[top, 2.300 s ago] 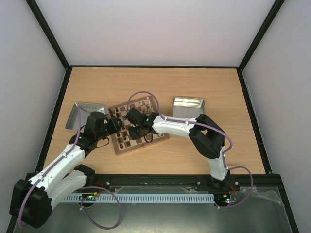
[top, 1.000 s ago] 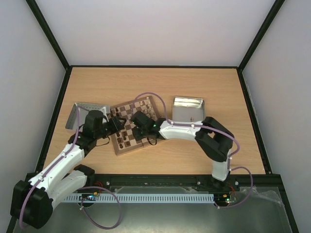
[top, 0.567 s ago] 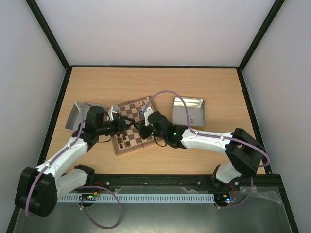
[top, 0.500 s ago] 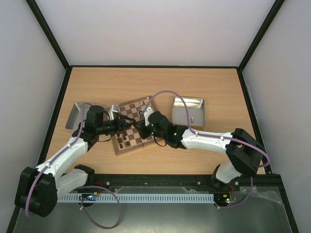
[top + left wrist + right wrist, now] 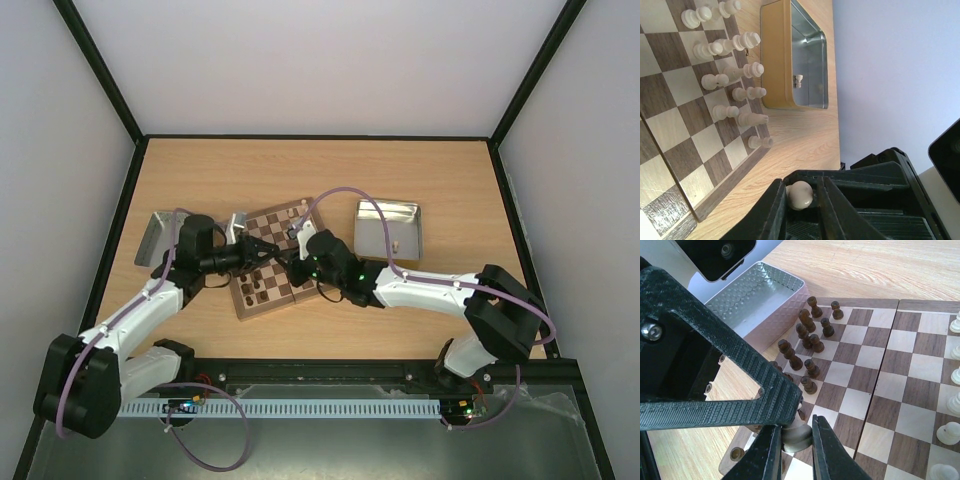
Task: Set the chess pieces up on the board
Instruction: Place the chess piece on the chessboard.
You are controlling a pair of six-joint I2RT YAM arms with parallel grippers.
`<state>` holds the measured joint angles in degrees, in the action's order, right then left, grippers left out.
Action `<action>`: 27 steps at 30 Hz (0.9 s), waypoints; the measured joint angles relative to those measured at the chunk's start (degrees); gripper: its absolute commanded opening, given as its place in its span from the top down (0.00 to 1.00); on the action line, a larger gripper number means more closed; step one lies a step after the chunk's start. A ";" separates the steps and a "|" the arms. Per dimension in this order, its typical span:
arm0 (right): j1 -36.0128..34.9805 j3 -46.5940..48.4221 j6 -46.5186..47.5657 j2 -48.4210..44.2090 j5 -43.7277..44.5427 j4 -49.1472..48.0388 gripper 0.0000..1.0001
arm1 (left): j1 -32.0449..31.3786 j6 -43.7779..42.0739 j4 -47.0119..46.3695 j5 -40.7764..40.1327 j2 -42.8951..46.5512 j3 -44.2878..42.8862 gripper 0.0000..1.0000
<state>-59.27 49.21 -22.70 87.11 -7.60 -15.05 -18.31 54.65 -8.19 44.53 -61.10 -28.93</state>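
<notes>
The board (image 5: 275, 300) lies angled at mid-table, between both arms. Over its middle, my two grippers meet on one pale cream chess piece. In the right wrist view my right gripper (image 5: 795, 432) is shut on that piece's base (image 5: 797, 437). The ribbed finger (image 5: 740, 390) of the left gripper presses on its top. In the left wrist view my left gripper (image 5: 800, 185) is shut on the piece's round head (image 5: 800, 195). Dark chess pieces (image 5: 810, 340) stand clustered at one end of the board. Cream ones (image 5: 735, 85) line the other end.
A shiny metal tin (image 5: 155, 235) sits left of the board, its textured inside (image 5: 757, 295) showing. Another tin (image 5: 388, 228) stands to the right, and one small cream piece (image 5: 798, 80) stands in it. Black rails frame the table.
A second ago the right arm swung its elbow out to the right and the left gripper came over the board. Since then the left jaws have closed on the cream piece's head.
</notes>
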 measured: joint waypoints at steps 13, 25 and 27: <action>0.02 -0.31 -2.64 -0.52 2.21 1.44 0.59 | -0.04 -2.36 -0.26 -1.66 -1.11 0.04 0.92; 4.94 -3.30 -17.70 -16.20 29.05 11.52 0.48 | -19.76 -16.22 4.61 -29.18 -3.89 -3.34 0.89; 7.17 -3.41 -21.11 -16.90 31.67 14.36 0.48 | -24.00 -17.77 4.07 -34.21 -5.81 -3.67 0.89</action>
<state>-52.10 45.80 -43.81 70.22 24.08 -0.69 -42.30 36.88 -4.12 10.33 -66.92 -32.60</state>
